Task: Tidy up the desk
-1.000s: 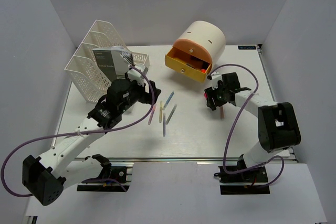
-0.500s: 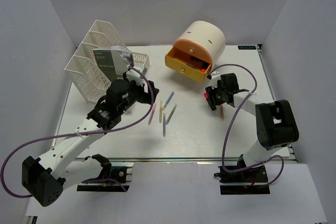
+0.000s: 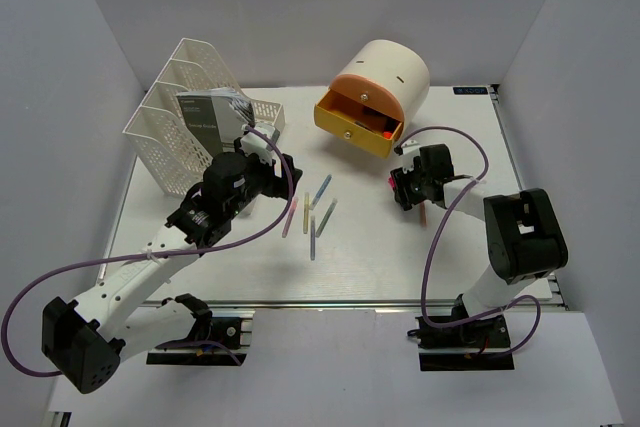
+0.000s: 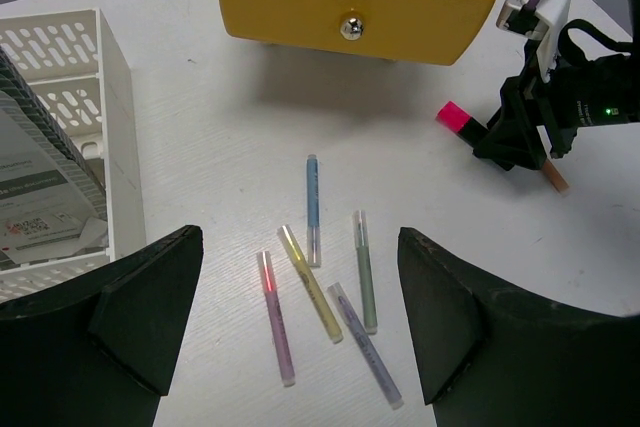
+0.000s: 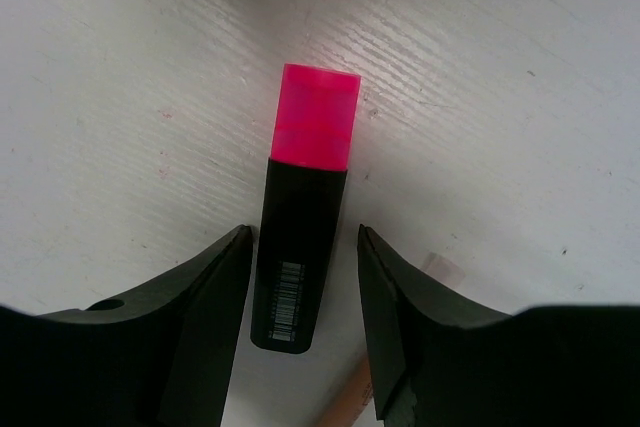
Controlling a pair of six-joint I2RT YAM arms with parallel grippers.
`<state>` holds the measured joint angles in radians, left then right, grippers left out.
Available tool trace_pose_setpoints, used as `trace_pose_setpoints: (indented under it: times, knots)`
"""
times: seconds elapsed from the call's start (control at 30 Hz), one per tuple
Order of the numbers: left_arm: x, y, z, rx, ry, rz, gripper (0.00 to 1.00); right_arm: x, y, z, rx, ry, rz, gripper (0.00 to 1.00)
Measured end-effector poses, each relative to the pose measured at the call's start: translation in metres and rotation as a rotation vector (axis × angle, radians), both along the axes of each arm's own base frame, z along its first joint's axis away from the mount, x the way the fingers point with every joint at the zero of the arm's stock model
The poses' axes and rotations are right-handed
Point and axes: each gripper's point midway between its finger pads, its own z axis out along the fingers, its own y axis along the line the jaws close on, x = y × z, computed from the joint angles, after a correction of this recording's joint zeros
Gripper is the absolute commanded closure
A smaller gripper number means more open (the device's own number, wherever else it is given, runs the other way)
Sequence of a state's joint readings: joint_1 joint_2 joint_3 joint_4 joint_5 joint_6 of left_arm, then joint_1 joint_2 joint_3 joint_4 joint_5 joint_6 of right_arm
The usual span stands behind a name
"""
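left fingers (image 4: 140, 307): spread wide, nothing held between them; hung above the surface (image 3: 380, 257), over the pens
right fingers (image 5: 210, 317): set narrow on either side of the highlighter (image 5: 308, 207), a thin strip of surface seen on each side, no squeeze seen
surface: white, flat, enclosed by grey walls; metal rail (image 3: 330, 304) seen along the near edge by both arm bases; everything below is carried on it
highlighter: black body, pink cap, laid flat, right of centre, near the open drawer
tan stick (image 4: 553, 177): seen just beside the highlighter, partly hidden under the right fingers
pens: 5 thin ones loosely grouped at centre; blue pen (image 4: 313, 209) farthest back, yellow pen (image 4: 310, 283) and pink pen (image 4: 275, 317) to its left, green pen (image 4: 364, 272) to the right, purple pen (image 4: 365, 343) nearest
drawer unit (image 3: 385, 72): cream, rounded, placed at the back centre
yellow drawer (image 4: 350, 22): pulled open, dark items seen inside, not identifiable
mesh file rack (image 3: 185, 112): white, back left; a printed booklet (image 3: 205, 117) is stood in it
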<state>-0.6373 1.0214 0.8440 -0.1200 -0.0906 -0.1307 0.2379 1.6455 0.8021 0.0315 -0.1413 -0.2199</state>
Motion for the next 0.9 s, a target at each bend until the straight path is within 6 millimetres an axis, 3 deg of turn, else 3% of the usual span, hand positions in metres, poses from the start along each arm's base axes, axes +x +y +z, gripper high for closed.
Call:
trace_pose_setpoints:
  times: [0.5,0.77,0.83,0.9]
  knots:
    - [0.000,0.001,0.000,0.004,-0.002,0.003,0.12,0.007,0.000,0.000,0.005,-0.049,-0.009,0.62]
    - [0.000,0.001,0.000,0.004,-0.002,0.003,0.12,0.005,-0.002,0.000,-0.006,-0.047,-0.013,0.85]
    - [0.000,0.001,0.000,0.003,-0.002,0.003,0.12,0.000,-0.005,0.002,-0.019,-0.034,-0.004,0.98]
    - [0.000,0.001,-0.001,0.004,-0.002,0.003,0.12,-0.010,-0.007,0.007,-0.029,-0.014,0.020,1.00]
